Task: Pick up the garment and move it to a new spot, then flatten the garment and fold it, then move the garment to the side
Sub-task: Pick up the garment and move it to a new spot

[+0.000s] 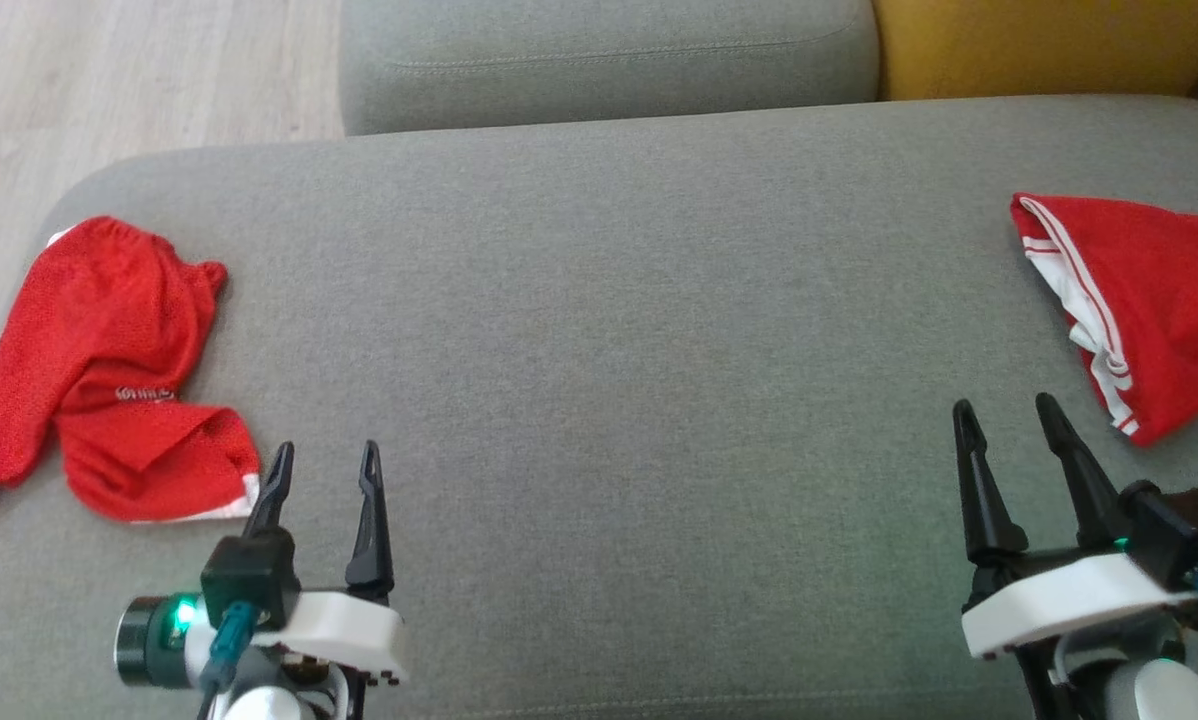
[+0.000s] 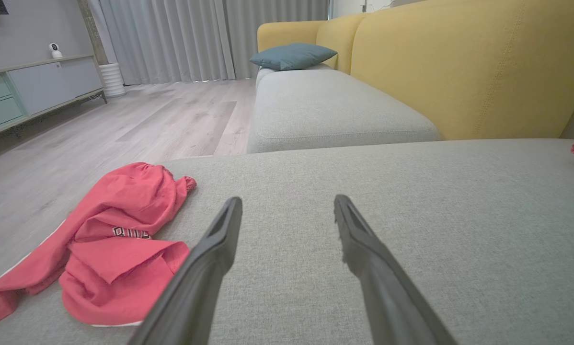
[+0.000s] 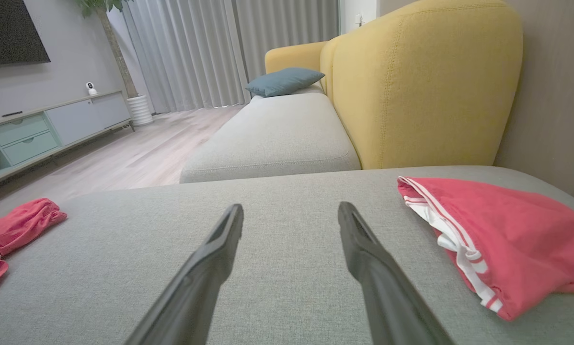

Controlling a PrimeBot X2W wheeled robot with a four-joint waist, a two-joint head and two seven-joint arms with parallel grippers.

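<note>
A crumpled red mesh garment [image 1: 109,360] with small white lettering lies at the left end of the grey cushion [image 1: 619,330], partly over its edge. It also appears in the left wrist view as the crumpled garment [image 2: 109,244]. A second red garment with white stripes [image 1: 1149,300] lies at the right end, seen again in the right wrist view [image 3: 502,239]. My left gripper [image 1: 325,450] hovers open just right of the crumpled garment, holding nothing [image 2: 288,201]. My right gripper [image 1: 1003,405] is open and empty, a little left of the striped garment [image 3: 291,207].
A second grey seat cushion [image 1: 609,60] adjoins the far edge, with a yellow backrest [image 1: 1049,45] at the back right. Wooden floor [image 1: 109,80] lies beyond the left end. A teal pillow [image 2: 292,55] and a low cabinet [image 2: 33,91] sit farther off.
</note>
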